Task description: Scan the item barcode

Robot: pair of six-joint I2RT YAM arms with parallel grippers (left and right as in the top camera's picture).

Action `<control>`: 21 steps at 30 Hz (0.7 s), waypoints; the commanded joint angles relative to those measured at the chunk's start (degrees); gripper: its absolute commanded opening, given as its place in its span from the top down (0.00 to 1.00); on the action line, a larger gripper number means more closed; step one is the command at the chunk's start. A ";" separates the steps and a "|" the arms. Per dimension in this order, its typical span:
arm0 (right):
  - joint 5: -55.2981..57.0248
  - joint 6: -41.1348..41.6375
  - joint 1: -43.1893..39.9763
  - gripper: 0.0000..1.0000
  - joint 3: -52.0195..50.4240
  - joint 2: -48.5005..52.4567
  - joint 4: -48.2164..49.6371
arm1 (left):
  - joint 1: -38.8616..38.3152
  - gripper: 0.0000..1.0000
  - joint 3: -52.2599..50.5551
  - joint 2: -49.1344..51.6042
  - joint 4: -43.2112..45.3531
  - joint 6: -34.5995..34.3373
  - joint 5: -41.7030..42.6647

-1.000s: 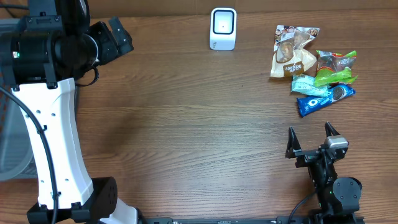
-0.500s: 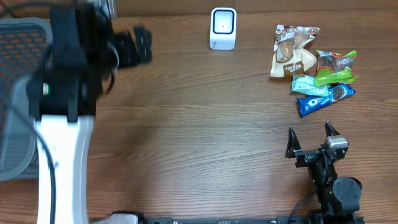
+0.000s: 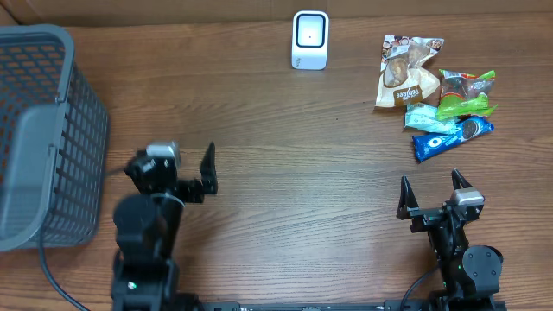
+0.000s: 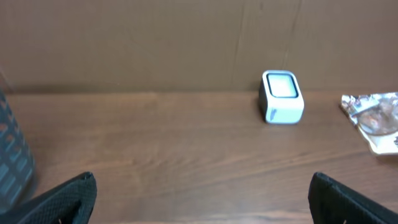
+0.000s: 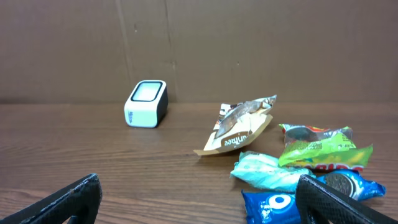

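A white barcode scanner (image 3: 310,39) stands at the table's back edge, also seen in the left wrist view (image 4: 283,96) and right wrist view (image 5: 146,103). Several snack packets lie at the back right: a brown-and-white one (image 3: 408,71), a green one (image 3: 467,93), a pale teal one (image 3: 428,117) and a blue Oreo packet (image 3: 451,136). My right gripper (image 3: 429,186) is open and empty just in front of the blue packet (image 5: 298,202). My left gripper (image 3: 171,162) is open and empty at the front left, pointing toward the scanner.
A grey mesh basket (image 3: 78,155) stands at the left edge, close beside the left arm; its corner shows in the left wrist view (image 4: 12,155). A brown cardboard wall (image 4: 155,43) backs the table.
The left arm has swung down from its raised reach over the basket at the back left and is still moving at the front left. The right arm has not moved.
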 commanded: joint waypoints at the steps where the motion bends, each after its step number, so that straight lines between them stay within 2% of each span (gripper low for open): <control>1: 0.33 0.17 0.11 0.00 -0.59 -0.46 0.33 | 0.31 0.00 -8.66 -6.51 4.63 5.64 -0.59; 5: 0.33 0.17 0.11 0.00 -0.59 -0.46 0.35 | 0.44 0.01 -16.35 -15.80 5.66 12.41 -0.59; 8: 0.33 0.17 0.11 0.00 -0.59 -0.46 0.33 | 1.49 0.00 -20.57 -21.99 5.64 14.93 -0.57; 12: 0.33 0.15 0.11 0.00 -0.59 -0.46 0.33 | 2.89 0.00 -24.48 -28.04 5.55 14.91 -0.55; 16: 0.33 0.17 0.11 0.00 -0.59 -0.46 0.33 | 3.72 0.00 -24.55 -32.63 -0.98 14.84 -0.70; 21: 0.33 0.17 0.11 0.00 -0.59 -0.46 0.33 | 4.15 0.00 -24.55 -32.50 -0.92 14.71 -0.70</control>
